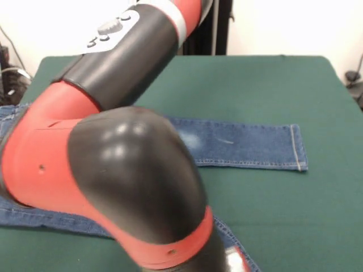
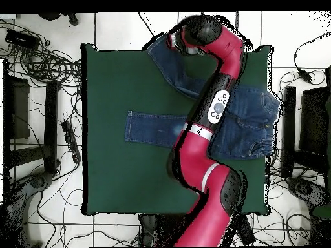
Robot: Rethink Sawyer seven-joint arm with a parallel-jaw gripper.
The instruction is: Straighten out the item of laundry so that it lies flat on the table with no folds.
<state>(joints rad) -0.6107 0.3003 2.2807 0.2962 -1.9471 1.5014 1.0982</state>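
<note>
The blue denim jeans (image 2: 152, 127) lie on the dark green table (image 2: 110, 174). In the overhead view the waist is at the right (image 2: 255, 123). One leg stretches flat to the left, and the other angles up to the table's top edge (image 2: 169, 64). In the front view one leg (image 1: 244, 144) lies flat across the table (image 1: 255, 85). The other leg runs along the bottom left (image 1: 34, 218). The red and black arm (image 1: 113, 170) covers the rest. Its wrist (image 2: 194, 32) hangs over the end of the angled leg. The gripper itself is hidden under the arm.
Cables (image 2: 39, 58) and black stands (image 2: 16, 106) lie on the tiled floor to the left of the table in the overhead view. More dark equipment (image 2: 317, 123) stands to the right. The robot's base (image 2: 200, 232) is at the bottom edge.
</note>
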